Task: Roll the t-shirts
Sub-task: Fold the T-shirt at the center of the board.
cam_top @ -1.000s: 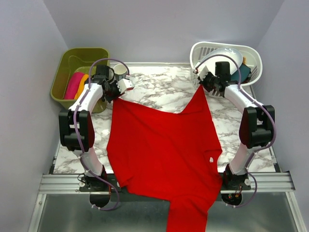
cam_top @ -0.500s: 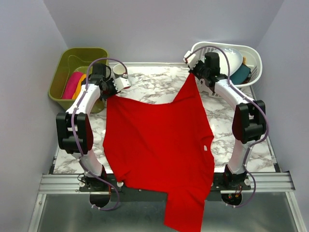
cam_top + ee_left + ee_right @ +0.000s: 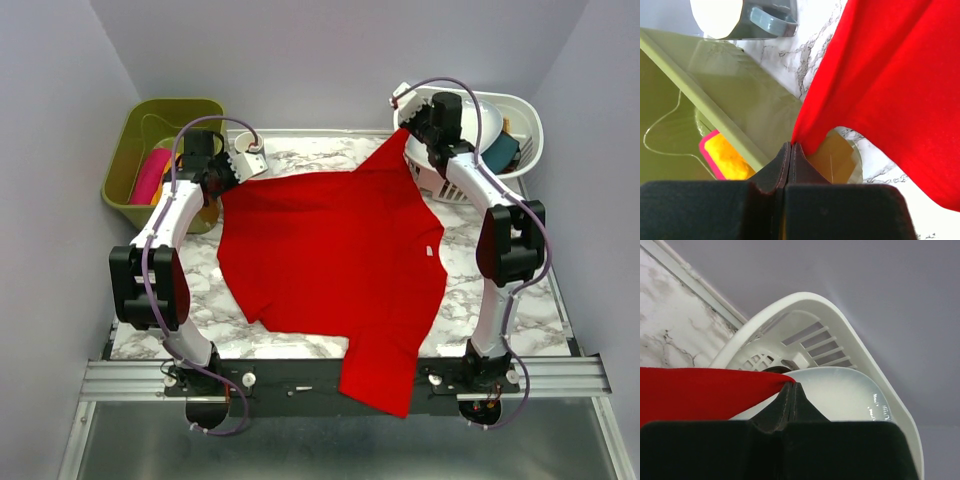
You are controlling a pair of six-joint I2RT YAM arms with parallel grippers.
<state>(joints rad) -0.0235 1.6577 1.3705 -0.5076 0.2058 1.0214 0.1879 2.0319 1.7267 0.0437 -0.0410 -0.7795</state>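
Cloth is stretching between both arms: the red t-shirt (image 3: 330, 260) is lying spread over the middle of the marble table (image 3: 290, 340), with its far edge pulled taut from far left to far right. The left gripper (image 3: 791, 146) is pinching the shirt's far-left corner. Its jaws are pressing fully together on a thin fold of red fabric, just beside the right wall of the olive-green bin (image 3: 135, 135). The right gripper (image 3: 792, 386) is clamping the far-right corner in the same way, jaws closed tight on the cloth. It is hovering at the left rim of the white slotted basket (image 3: 525, 115), so that corner is rising off the table into a point. The shirt's near part is draping over the near table edge and across the metal rail (image 3: 560, 375), between the two arm bases. A small white tag (image 3: 430, 250) is showing near the shirt's right edge.

Inside the bin, a pink t-shirt (image 3: 150, 175) is lying bundled toward the near side, touching an orange t-shirt (image 3: 727, 160). A grey mug (image 3: 752, 17) is standing on the table just beyond the left gripper, near the bin's far-right corner. In the basket, a white bowl (image 3: 840, 395) is leaning on its edge, and a teal dish (image 3: 500, 152) is sitting to its right.
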